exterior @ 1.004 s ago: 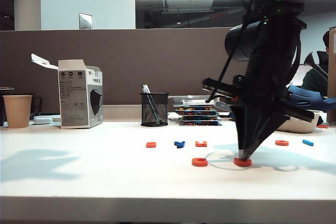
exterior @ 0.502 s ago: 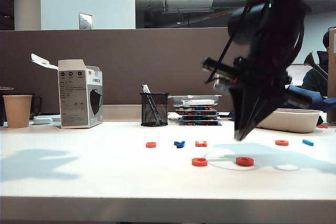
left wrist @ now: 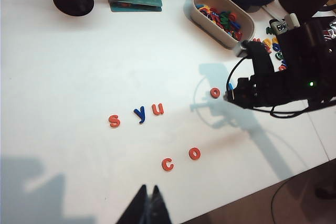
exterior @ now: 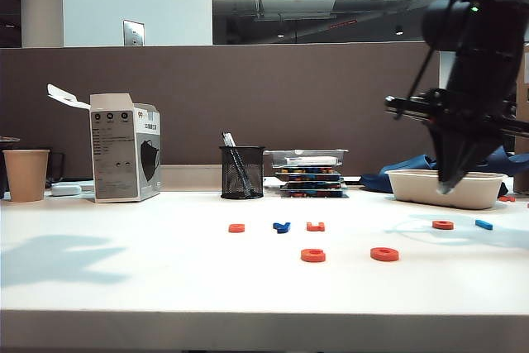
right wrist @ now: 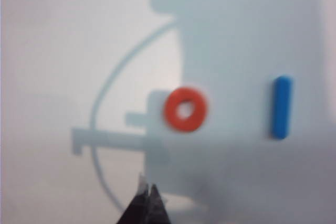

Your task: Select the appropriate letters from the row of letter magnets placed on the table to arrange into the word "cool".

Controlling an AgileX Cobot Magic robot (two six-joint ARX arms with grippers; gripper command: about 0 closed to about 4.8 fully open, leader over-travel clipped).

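two letters set, right arm over the third

the right gripper (right wrist: 146, 199) has its two dark fingertips pinched together to a point with nothing between them. in its wrist view the small flat orange-red ring magnet (right wrist: 185, 109) lies on the white table (right wrist: 47, 35) a little ahead of the tips, and the small light-blue straight bar magnet (right wrist: 281, 107) lies beside the ring, apart from it. in the exterior view the same gripper (exterior: 446, 186) hangs above the table at about 3 o'clock, in front of the white oval tray (exterior: 446, 189), with that ring (exterior: 442, 225) and bar (exterior: 483, 224) on the surface below it.

the left gripper (left wrist: 149, 208) is likewise closed and empty, held high over the near edge at 6 o'clock in its own view.

working outward: an orange-red "c" (left wrist: 167, 164) and an orange-red "o" (left wrist: 195, 153) sit side by side near the front, apart from each other. behind them, at about 9 o'clock from the far ring, stay the orange-red "s" (left wrist: 114, 121), dark blue "y" (left wrist: 139, 113) and orange-red "u" (left wrist: 157, 109). a black mesh pen cup (exterior: 242, 172), a stack of trays, a printed carton and a paper cup stand along the back.

judged from this, "co" is laid and the second "o" is still on the table. the next move calls for opening the jaws, dropping onto the far ring, then carrying it to the right of the placed "o"; the bar follows last.
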